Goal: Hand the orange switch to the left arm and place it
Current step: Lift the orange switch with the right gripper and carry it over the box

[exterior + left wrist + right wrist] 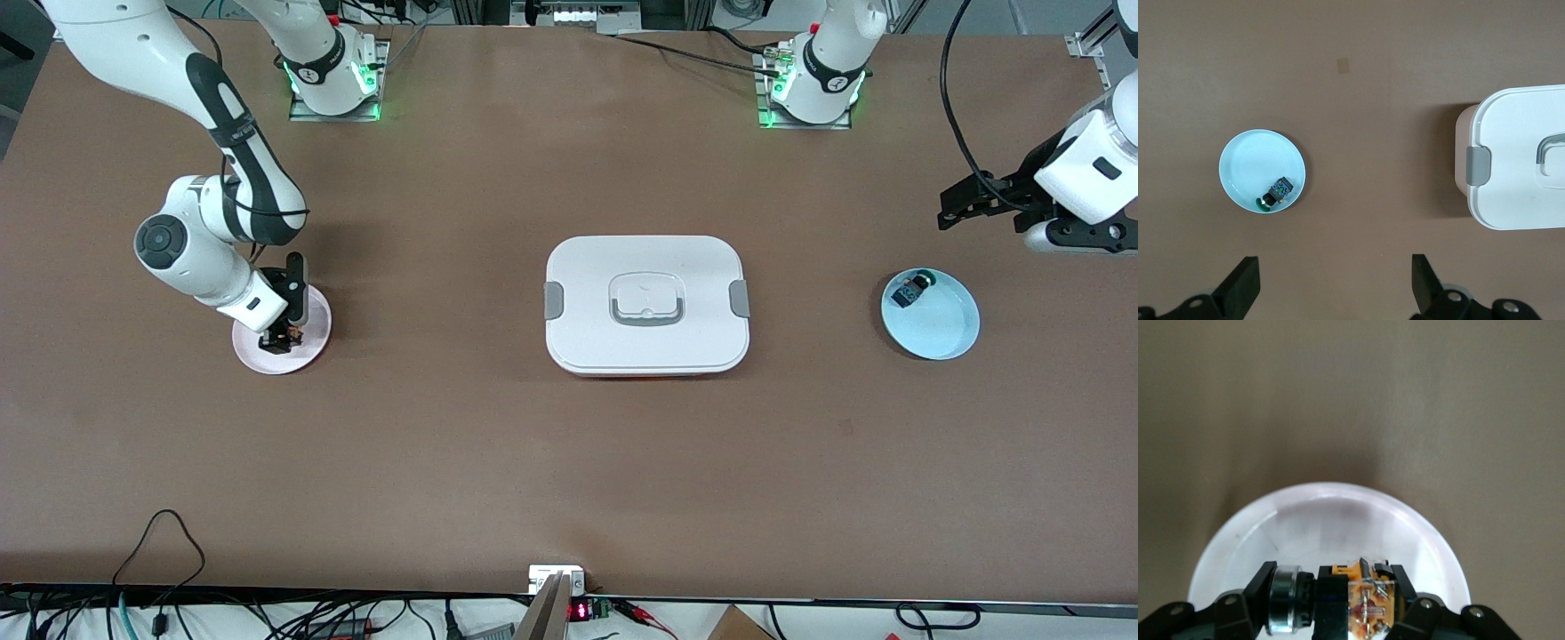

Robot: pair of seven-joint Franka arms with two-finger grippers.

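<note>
Right gripper [283,339] clamped on the switch [291,336], over the pink plate [313,352] at the right arm's end of the table.

In the right wrist view the fingers [1401,587] pinch the switch's orange-and-black body, which is low over the plate, just being lifted. This looks like the pickup step, grasp just made. The box [647,303] sits mid-table, between this plate and the blue plate [944,325] holding a black-blue part [910,292]. The left gripper [1335,283] waits released above the table near the blue plate. Next: keep lifting straight up, carry around or over the box, and meet the left gripper for a handover.
</note>
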